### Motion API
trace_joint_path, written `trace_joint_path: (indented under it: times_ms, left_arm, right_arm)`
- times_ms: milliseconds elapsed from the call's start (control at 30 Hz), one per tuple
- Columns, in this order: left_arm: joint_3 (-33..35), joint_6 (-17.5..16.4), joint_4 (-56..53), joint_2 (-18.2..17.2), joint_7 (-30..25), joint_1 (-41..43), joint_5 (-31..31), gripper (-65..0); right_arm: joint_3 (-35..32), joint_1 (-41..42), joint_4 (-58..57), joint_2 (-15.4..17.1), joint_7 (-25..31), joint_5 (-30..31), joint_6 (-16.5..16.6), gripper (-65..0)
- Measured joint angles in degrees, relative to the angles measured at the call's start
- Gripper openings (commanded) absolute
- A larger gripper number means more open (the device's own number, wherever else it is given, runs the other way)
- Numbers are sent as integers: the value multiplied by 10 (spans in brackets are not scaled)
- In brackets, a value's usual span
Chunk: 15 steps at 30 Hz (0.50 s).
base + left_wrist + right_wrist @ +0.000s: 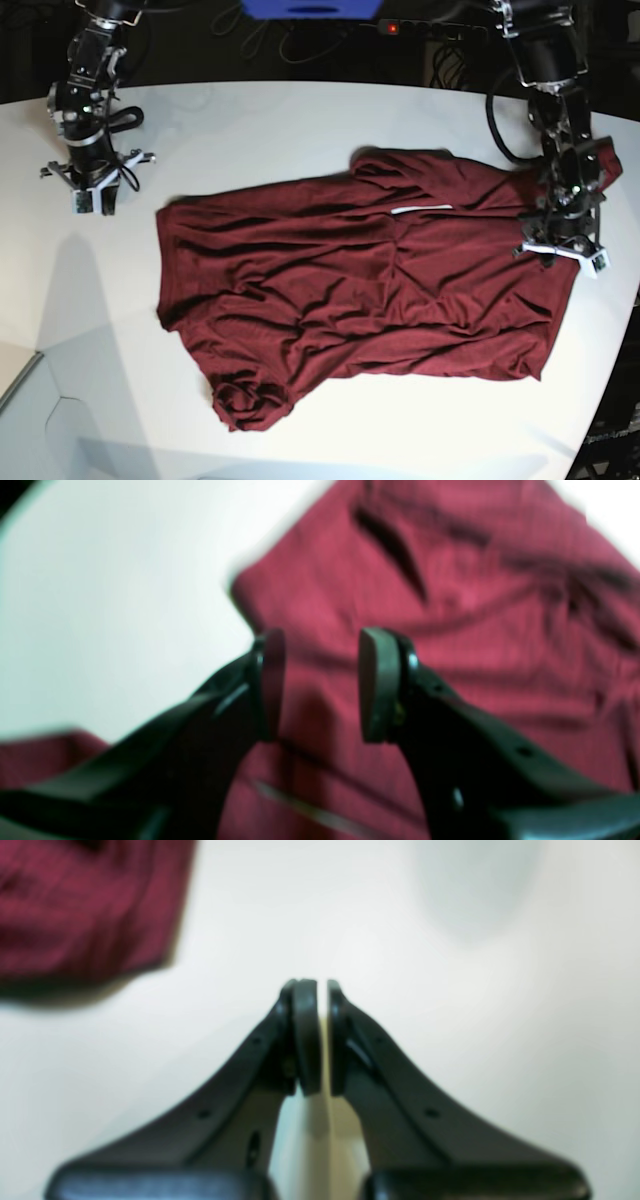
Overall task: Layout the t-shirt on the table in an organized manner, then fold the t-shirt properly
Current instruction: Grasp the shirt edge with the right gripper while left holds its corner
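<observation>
The dark maroon t-shirt (350, 290) lies spread but wrinkled across the middle of the white table (300, 120), with a bunched corner at its lower left. My left gripper (562, 255) hovers over the shirt's right edge. In the left wrist view this gripper (322, 640) is open, the t-shirt (475, 630) shows beyond the gap, and nothing sits between the pads. My right gripper (92, 205) stands over bare table to the left of the shirt. In the right wrist view it (315, 985) is shut on nothing, with the t-shirt (85, 905) at the upper left.
Black cables and a power strip with a red light (392, 28) run along the back beyond the table. A blue object (310, 8) sits at the top. The table's curved edge (610, 350) passes close to the shirt on the right.
</observation>
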Motion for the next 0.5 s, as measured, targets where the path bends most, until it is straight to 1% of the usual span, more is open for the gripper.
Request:
trace_joint_path:
  times_ms: [67,133,167,233,333,367,400,433,500]
  left_arm:
    - [0,0,12,-1,0,9,2,-411]
    - [-2,0,21,-5,-9,10,2,-411]
    - [-2,0,22,-6,-10,9,2,-411]
    - [-2,0,22,-5,-10,7,2,-411]
    - [-2,0,22,-5,-9,9,2,-411]
    - [-2,0,22,-5,-9,9,2,-411]
    - [-2,0,22,-5,-9,8,2,-411]
    - [-2,0,22,-5,-9,8,2,-411]
    - [-2,0,21,-5,-9,6,2,-411]
  right_arm:
    - [-2,-2,17,-3,0,0,0,-631]
    - [-17,-4,38,-21,1,0,-1,-626]
    - [-35,-5,47,-29,-3,-2,-1,-610]
    - [-75,-7,66,-40,-1,-3,0,-544]
    - [-117,-12,85,-51,5,2,1,-401]
    - [-127,-15,87,-49,-4,0,1,-357]
    - [-134,-18,87,-49,-24,2,1,-322]
    - [-137,-18,85,-49,-54,0,2,-300]
    - [-137,-8,68,-48,-89,-4,2,-297]
